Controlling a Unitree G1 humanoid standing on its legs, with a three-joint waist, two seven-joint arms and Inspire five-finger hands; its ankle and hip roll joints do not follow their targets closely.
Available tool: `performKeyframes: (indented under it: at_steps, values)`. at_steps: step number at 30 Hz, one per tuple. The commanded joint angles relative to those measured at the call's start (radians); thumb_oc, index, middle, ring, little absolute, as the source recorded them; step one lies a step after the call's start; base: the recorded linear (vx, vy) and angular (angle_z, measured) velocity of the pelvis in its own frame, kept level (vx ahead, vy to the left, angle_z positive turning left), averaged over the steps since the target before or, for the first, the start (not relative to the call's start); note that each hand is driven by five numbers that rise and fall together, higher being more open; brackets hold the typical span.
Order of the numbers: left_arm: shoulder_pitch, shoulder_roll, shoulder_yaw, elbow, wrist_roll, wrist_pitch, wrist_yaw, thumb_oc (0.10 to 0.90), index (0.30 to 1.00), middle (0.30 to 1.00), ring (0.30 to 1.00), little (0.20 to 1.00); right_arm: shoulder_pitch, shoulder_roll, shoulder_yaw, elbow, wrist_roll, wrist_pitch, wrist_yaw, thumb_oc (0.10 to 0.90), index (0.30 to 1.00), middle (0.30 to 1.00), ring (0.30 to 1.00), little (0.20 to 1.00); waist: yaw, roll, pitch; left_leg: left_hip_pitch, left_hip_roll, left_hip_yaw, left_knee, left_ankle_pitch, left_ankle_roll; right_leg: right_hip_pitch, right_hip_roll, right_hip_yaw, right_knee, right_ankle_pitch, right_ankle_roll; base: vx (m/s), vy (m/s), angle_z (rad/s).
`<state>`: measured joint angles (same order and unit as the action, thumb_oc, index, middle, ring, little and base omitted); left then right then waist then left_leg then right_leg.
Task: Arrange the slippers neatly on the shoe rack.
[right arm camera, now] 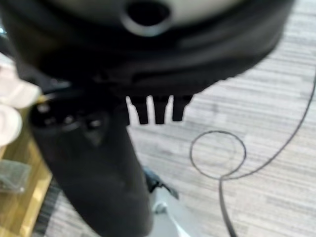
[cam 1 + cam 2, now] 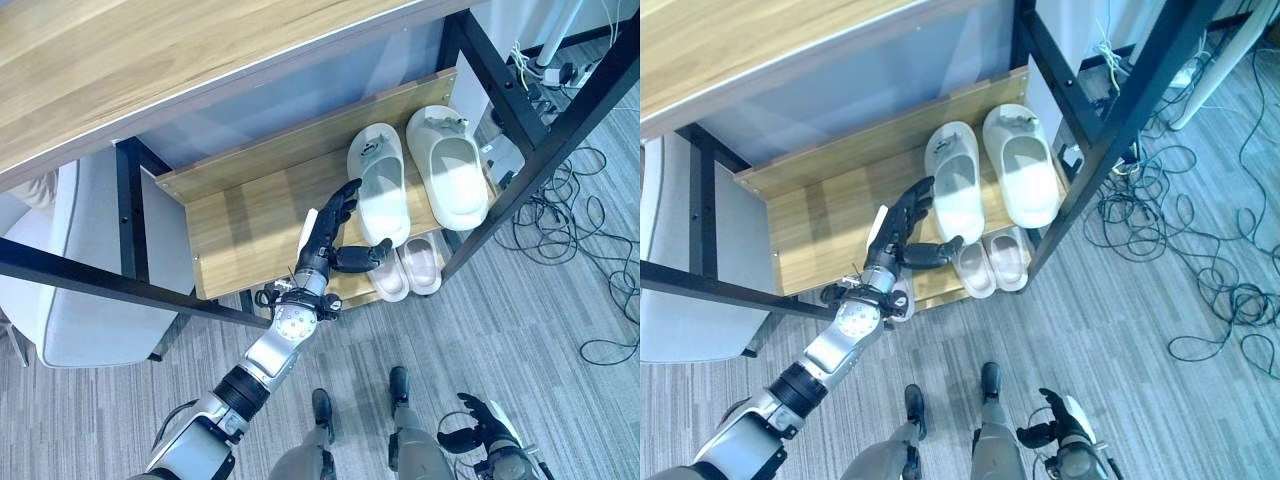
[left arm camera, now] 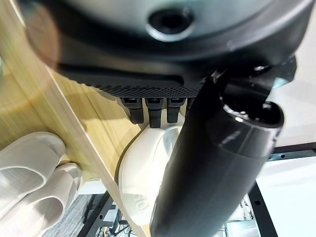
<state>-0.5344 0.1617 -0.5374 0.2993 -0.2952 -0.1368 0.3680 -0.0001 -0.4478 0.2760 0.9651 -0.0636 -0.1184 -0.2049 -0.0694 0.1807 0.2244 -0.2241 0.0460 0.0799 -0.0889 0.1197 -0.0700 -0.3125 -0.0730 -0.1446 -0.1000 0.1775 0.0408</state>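
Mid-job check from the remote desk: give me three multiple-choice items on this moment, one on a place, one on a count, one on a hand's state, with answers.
1. Where do the large white slippers lie?
A. on the floor
B. on the upper shelf
C. on the table top

2. How many small pink slippers are on the lower shelf?
A. two
B. four
C. none

3. How is the left hand?
A. curled round a slipper
B. fingers straight, thumb out, holding nothing
C. fist shut

Answers: 1 B, both rest side by side on the wooden shelf; 2 A, a pair sits below the shelf's front edge; 3 B, fingers extend over the shelf beside the nearer white slipper.
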Motion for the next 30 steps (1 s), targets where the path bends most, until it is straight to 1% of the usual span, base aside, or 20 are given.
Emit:
performKeyframes:
  at_steps: [1,10,16,22,27,28,30]
  values:
    - [-0.178,-0.083,-0.006,0.042,-0.01,-0.102,0.004,0.8,0.9,0.9,0.9,0.9,0.04,-0.036,-0.004,-0.067,0.004,-0.024,-0.04,0.8,0.9,0.9,0.9,0.9,-0.029,-0.019,0.011,0.01,-0.009,-0.021,0.002,-0.007,-0.047,0.065,-0.012,-0.008,0.017,-0.163,0.046,0.0,0.0,0.0]
    - [-0.201,-0.121,-0.035,0.043,-0.014,-0.109,0.008,0.8,0.9,0.9,0.9,0.9,0.025,-0.032,0.015,-0.053,0.008,-0.032,-0.05,0.8,0.9,0.9,0.9,0.9,-0.031,-0.021,0.013,0.018,-0.009,-0.025,0.002,-0.011,-0.044,0.073,-0.01,-0.009,0.019,-0.169,0.043,0.01,-0.004,-0.04]
    - [-0.209,-0.119,-0.049,0.052,0.018,-0.104,0.011,0.8,0.9,0.9,0.9,0.9,0.028,-0.03,0.023,-0.049,0.008,-0.038,-0.052,0.8,0.9,0.9,0.9,0.9,-0.031,-0.023,0.011,0.027,-0.006,-0.028,0.002,-0.016,-0.044,0.084,-0.008,-0.016,0.021,-0.175,0.041,0.0,0.0,0.0]
    - [-0.199,-0.093,-0.04,0.048,0.037,-0.097,0.005,0.8,0.9,0.9,0.9,0.9,0.04,-0.021,0.025,-0.038,0.001,-0.039,-0.044,0.8,0.9,0.9,0.9,0.9,-0.024,-0.029,0.005,0.042,-0.004,-0.036,0.002,-0.019,-0.045,0.111,-0.003,-0.033,0.024,-0.188,0.039,0.0,-0.012,0.06]
    - [-0.139,-0.045,-0.016,0.003,0.01,-0.101,-0.01,0.8,0.9,0.9,0.9,0.9,0.041,0.002,0.028,-0.018,-0.006,-0.03,-0.033,0.8,0.9,0.9,0.9,0.9,-0.004,-0.04,-0.006,0.054,-0.002,-0.052,0.002,-0.02,-0.049,0.141,-0.002,-0.064,0.028,-0.199,0.036,0.0,-0.031,0.17]
    - [-0.138,-0.044,-0.016,0.002,0.01,-0.1,-0.01,0.8,0.9,0.9,0.9,0.9,0.041,0.003,0.028,-0.017,-0.006,-0.03,-0.033,0.8,0.9,0.9,0.9,0.9,-0.005,-0.04,-0.005,0.054,-0.002,-0.053,0.002,-0.02,-0.049,0.141,-0.002,-0.065,0.028,-0.199,0.036,-0.01,-0.026,0.19]
    - [-0.094,-0.007,-0.002,-0.047,-0.006,-0.105,-0.028,0.8,0.9,0.9,0.9,0.9,0.035,0.017,0.036,-0.005,-0.017,-0.025,-0.027,0.8,0.9,0.9,0.9,0.9,0.013,-0.049,-0.016,0.06,0.001,-0.066,0.002,-0.018,-0.052,0.159,-0.002,-0.085,0.029,-0.204,0.036,0.0,-0.033,0.25]
